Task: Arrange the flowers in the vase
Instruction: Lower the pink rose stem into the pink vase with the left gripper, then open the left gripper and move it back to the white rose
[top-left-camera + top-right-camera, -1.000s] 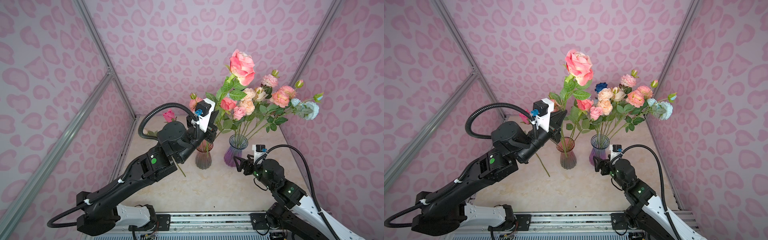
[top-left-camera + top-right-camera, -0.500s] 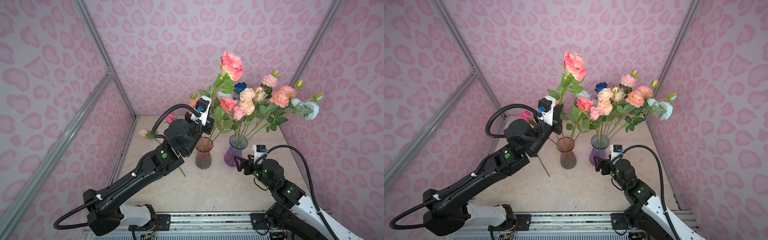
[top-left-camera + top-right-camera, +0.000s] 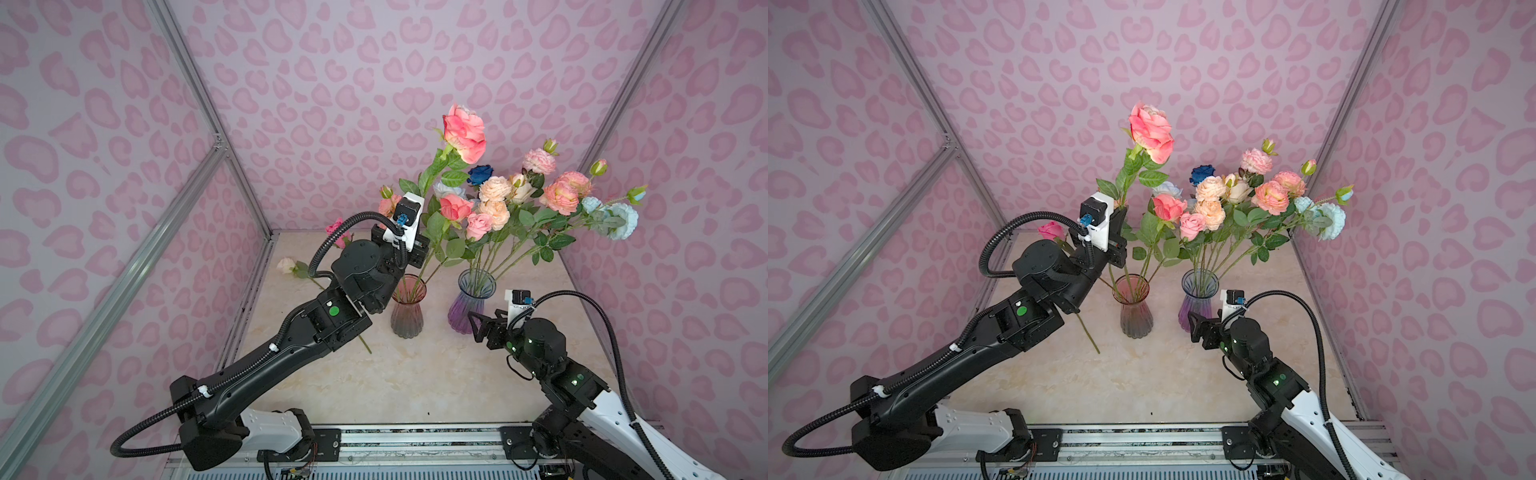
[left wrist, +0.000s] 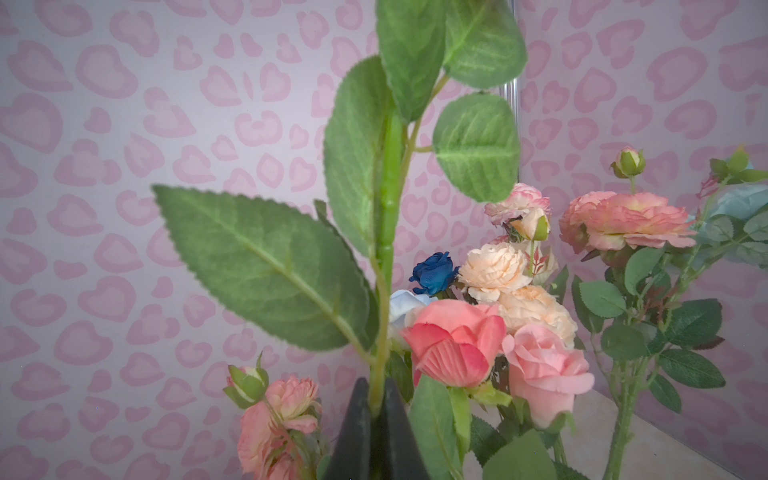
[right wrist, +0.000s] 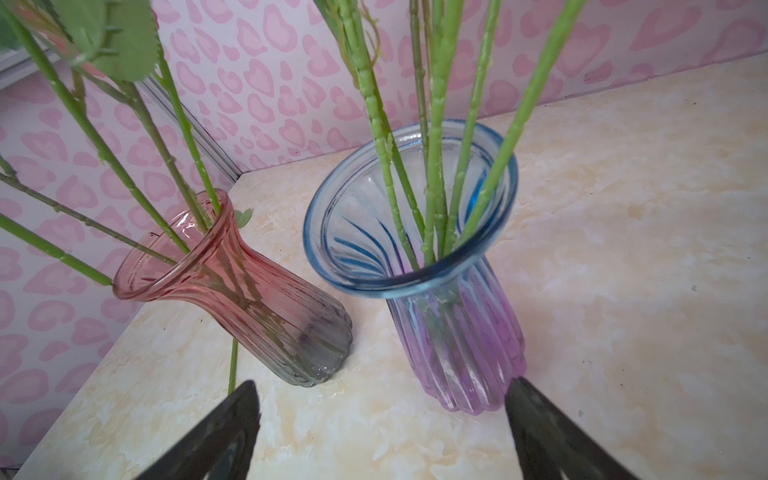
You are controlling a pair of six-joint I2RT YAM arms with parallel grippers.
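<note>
My left gripper [image 4: 376,399] is shut on the green stem [image 4: 388,187] of a large pink rose [image 3: 464,132] [image 3: 1151,132], which it holds up above the pink vase [image 3: 408,307] [image 3: 1133,307]. The stem's lower end shows near the pink vase's rim. Three flowers stand in the pink vase [image 5: 232,282]. Beside it, the blue-purple vase [image 3: 471,305] [image 5: 453,324] holds several flowers: peach, pink, pale blue and one deep blue bloom [image 3: 480,174]. My right gripper [image 3: 478,328] [image 5: 382,386] is open and empty, above the table just in front of the blue-purple vase.
A pink rose [image 3: 334,228] and a cream rose [image 3: 286,264] lie on the marble table [image 3: 415,382] at the back left. The cream rose's stem runs under my left arm. Pink patterned walls close in the back and both sides.
My left arm has stretched farther back with the large pink rose. The bloom has swung a little left and its stem stands more upright. The right arm has not moved.
</note>
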